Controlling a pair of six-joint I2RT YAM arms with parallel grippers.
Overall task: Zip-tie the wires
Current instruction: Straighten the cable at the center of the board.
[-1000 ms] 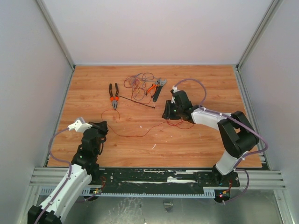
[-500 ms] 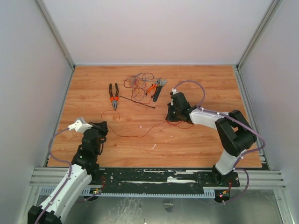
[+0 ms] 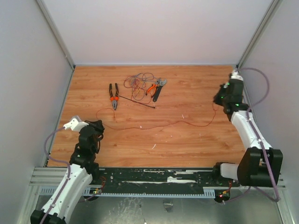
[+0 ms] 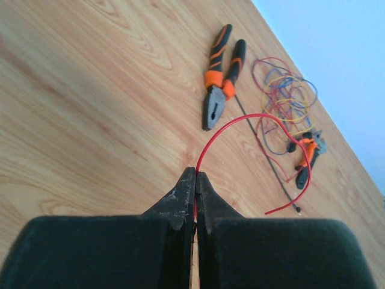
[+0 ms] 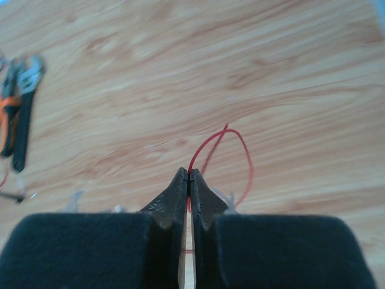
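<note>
Here, your wires [image 3: 138, 84] lie tangled at the far middle of the counter [image 3: 187, 149], the zip tie [image 3: 136, 102] just beside them, and one long red wire [image 3: 159, 126] is pinched tight by both your left end effector [image 4: 196, 177] and right end effector [image 5: 189, 176].

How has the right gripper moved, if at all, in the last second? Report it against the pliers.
Yes. The right gripper swung rightward, away from the pliers, toward the right wall, shut on a red wire.
</note>
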